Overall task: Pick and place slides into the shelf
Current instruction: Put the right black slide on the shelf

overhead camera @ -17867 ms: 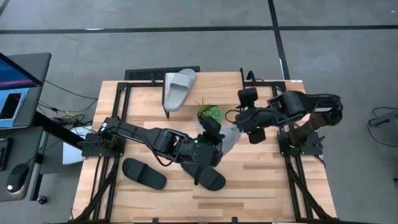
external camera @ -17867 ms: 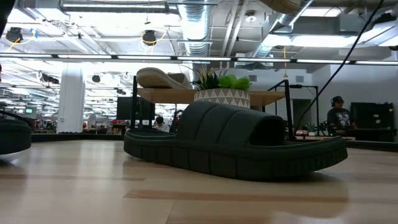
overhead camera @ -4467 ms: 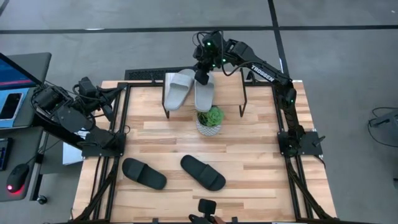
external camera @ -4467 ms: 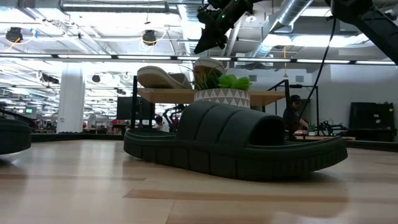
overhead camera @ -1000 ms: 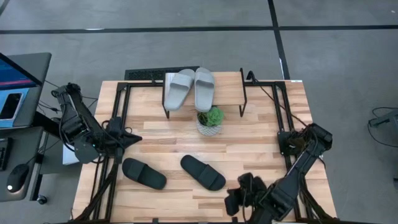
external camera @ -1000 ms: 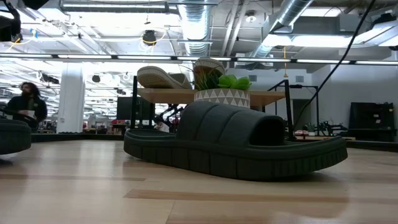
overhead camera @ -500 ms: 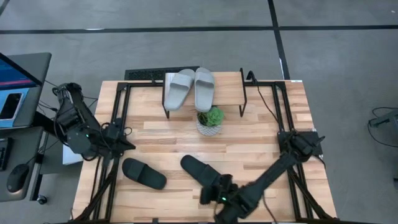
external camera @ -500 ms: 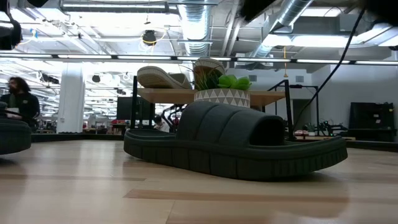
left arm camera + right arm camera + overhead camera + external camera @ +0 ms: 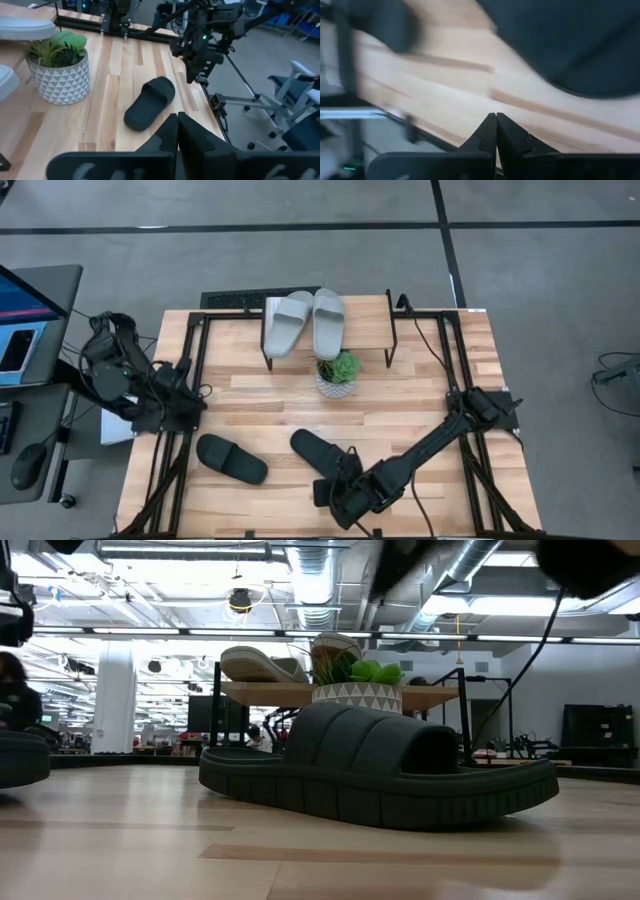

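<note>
High view, sweeping from the left: the left arm is tucked back off the desk's (image 9: pixel 250 395) left edge, its left claw (image 9: pixel 177 131) pinched fully together with nothing between the fingers, hanging clear of everything. Moving in, one black slide (image 9: pixel 231 458) lies on the desk near the front left, and a second black slide (image 9: pixel 322 454) lies just right of it toward the middle. Behind them at the far edge stands the shelf (image 9: pixel 370 310), and on its plank sit the two light grey slides (image 9: pixel 287 323), side by side and touching; a small potted plant (image 9: pixel 337 373) stands on the desk just in front of the shelf. Now the right arm, stretched low from its base on the right across to the front centre: the right claw (image 9: pixel 496 131) is pressed shut, fingertips together, gripping nothing, right beside the near end of the second black slide, whose dark bulk fills the upper part of the right wrist view above bare wood. Whether the claw actually touches that slide I cannot tell. Low view shows that black slide flat on the desk, close to the lens, grey pair up on the shelf behind.
</note>
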